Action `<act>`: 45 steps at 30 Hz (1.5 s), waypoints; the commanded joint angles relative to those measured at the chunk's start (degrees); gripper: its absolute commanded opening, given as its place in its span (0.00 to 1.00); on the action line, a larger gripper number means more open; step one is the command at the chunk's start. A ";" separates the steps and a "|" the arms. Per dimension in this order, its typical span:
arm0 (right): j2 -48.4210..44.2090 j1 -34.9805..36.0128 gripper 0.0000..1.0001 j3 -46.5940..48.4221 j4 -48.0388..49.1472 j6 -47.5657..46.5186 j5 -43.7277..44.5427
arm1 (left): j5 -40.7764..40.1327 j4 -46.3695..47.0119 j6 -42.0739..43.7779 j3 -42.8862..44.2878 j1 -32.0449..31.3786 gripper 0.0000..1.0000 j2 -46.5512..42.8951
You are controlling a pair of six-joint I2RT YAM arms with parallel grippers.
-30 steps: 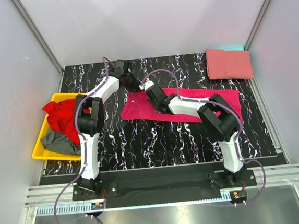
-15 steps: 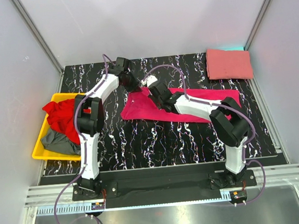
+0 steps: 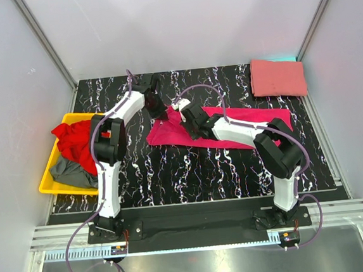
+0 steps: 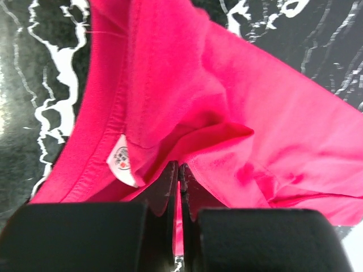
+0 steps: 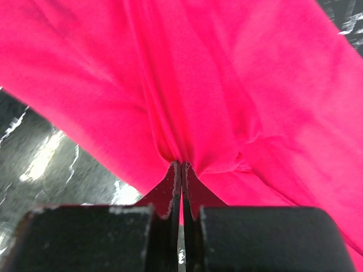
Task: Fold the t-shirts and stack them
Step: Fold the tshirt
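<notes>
Spread shirt (image 3: pixel 260 121) is laid at worktop (image 3: pixel 191 173) centre. Folded shirt (image 3: pixel 278 78) is set far right. Bin (image 3: pixel 48 181) is placed left; inside, heaped shirt (image 3: pixel 74 140) lies behind crumpled shirt (image 3: pixel 70 172).

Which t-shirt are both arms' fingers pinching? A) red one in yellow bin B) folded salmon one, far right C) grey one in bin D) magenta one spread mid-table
D: left fingers and right fingers are each shut on folds of the magenta cloth t-shirt in their wrist views.
</notes>
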 commanded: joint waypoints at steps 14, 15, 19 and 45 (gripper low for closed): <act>-7.26 -0.77 0.33 -1.71 0.01 10.28 -11.31 | -2.16 4.31 2.99 -3.05 -0.28 0.41 -6.66; -6.73 -1.04 0.28 -1.53 0.36 11.24 -10.26 | -0.48 6.60 2.73 -4.20 -0.28 0.41 -7.97; -5.24 -2.53 0.20 -0.39 1.94 15.19 -7.53 | 6.82 16.44 -1.65 -8.69 -0.37 0.41 -8.86; 0.74 -8.07 0.18 -4.87 6.25 21.80 -6.56 | -1.87 24.73 1.94 -13.18 -7.75 0.42 -10.98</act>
